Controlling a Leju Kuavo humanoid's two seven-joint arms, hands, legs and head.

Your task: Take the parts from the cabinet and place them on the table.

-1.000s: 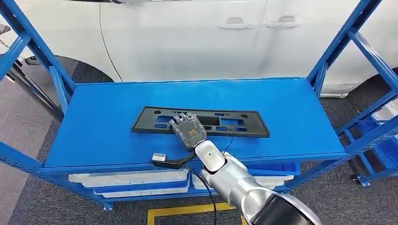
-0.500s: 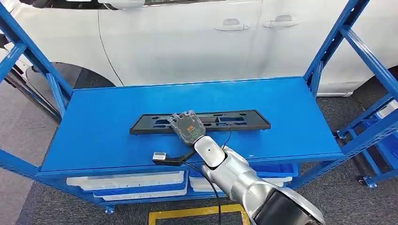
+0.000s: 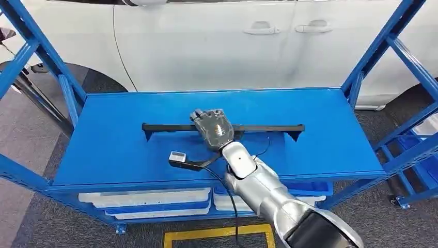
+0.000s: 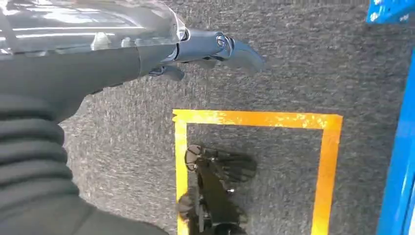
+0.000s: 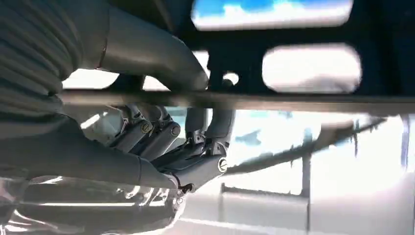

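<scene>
Plate now tipped up on edge above the blue shelf; half a second ago it lay flat. Right hand grips it mid-length, fingers curled around its rim. Long axis runs left-right across the shelf. Left hand hangs over the floor, holding nothing, fingers apart.

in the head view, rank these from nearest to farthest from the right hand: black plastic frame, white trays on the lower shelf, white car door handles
1. black plastic frame: gripped by the right hand, lifted edge-on over the blue shelf top.
2. white trays: on the lower shelf, below and toward the robot.
3. car door handles: on the white car behind the rack, farthest off.
</scene>
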